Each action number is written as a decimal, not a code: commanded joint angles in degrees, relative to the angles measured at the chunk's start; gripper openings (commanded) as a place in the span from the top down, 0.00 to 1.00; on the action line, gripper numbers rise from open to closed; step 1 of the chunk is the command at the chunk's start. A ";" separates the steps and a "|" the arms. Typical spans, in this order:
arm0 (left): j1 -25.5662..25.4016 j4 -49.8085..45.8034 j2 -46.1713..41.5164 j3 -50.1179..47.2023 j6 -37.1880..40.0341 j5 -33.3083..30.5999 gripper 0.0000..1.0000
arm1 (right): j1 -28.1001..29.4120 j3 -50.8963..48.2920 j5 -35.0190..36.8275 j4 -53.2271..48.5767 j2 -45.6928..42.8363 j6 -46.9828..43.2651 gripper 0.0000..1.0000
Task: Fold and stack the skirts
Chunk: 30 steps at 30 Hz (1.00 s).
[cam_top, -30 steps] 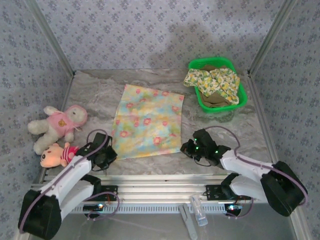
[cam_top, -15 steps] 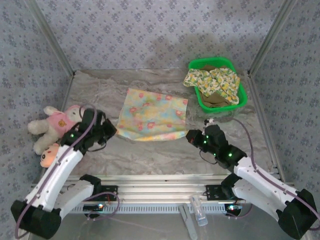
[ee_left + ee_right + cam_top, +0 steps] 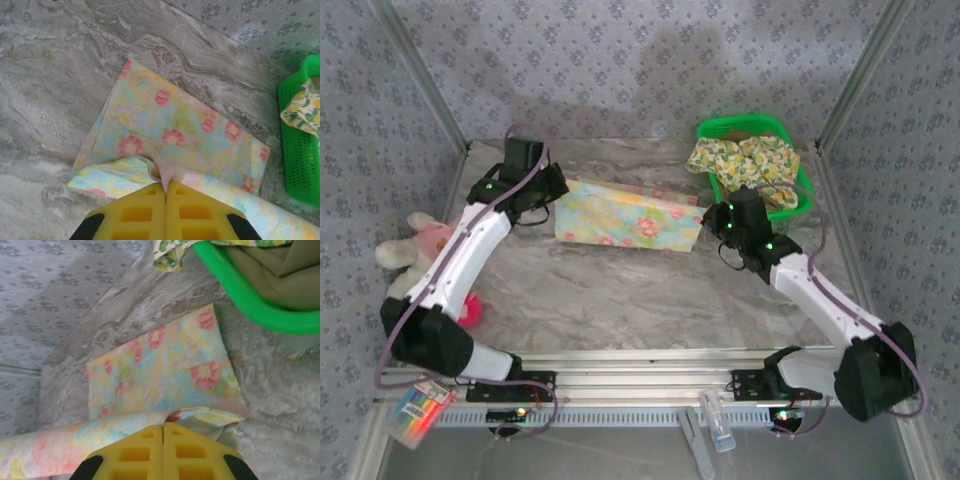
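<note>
A grey marbled table (image 3: pixel 620 290) is being enclosed on three sides by walls (image 3: pixel 650 70) papered in a blue-grey sprig pattern, with metal posts running up the corners. The table's 6 o'clock edge is being bounded by a ribbed aluminium rail (image 3: pixel 640 385).

In the top view, the pastel-patterned skirt (image 3: pixel 625 218) is being held as a long, narrow band toward 12 o'clock of the table's middle. Its lower layer is being left flat on the marble while an upper layer is being lifted just above it.

The band's 9 o'clock end is being pinched by the left end effector (image 3: pixel 548 195), whose yellow fingers are being pressed together on a gathered tuck of the cloth. The 3 o'clock end is being clamped in the same way by the right end effector (image 3: pixel 715 218), its fingers being closed on the folded edge of the fabric.

At 2 o'clock, just beside the skirt's right end, a green basket (image 3: pixel 807 195) is being used to hold two more garments. The floral skirt (image 3: pixel 750 158) is being draped over its rim, and the olive-khaki skirt (image 3: pixel 270 275) is being kept beneath it inside.

At 9 o'clock, by the wall, a pink plush toy (image 3: pixel 425 240) is being partly hidden by the left arm.
</note>
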 commanded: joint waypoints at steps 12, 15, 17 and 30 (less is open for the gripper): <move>3.87 1.31 19.02 12.35 3.79 -1.13 1.00 | -4.68 21.10 -2.02 -7.56 26.87 -9.30 1.00; 4.04 1.51 22.36 14.42 3.36 -1.54 1.00 | -4.86 24.68 -2.05 -8.21 31.56 -9.76 1.00; 4.13 1.47 24.77 16.13 3.00 -2.14 1.00 | -4.85 27.51 -1.62 -9.62 34.58 -9.75 1.00; 3.73 -6.98 38.65 34.06 5.57 3.40 0.18 | -4.20 37.95 1.31 -15.32 40.56 -11.60 0.49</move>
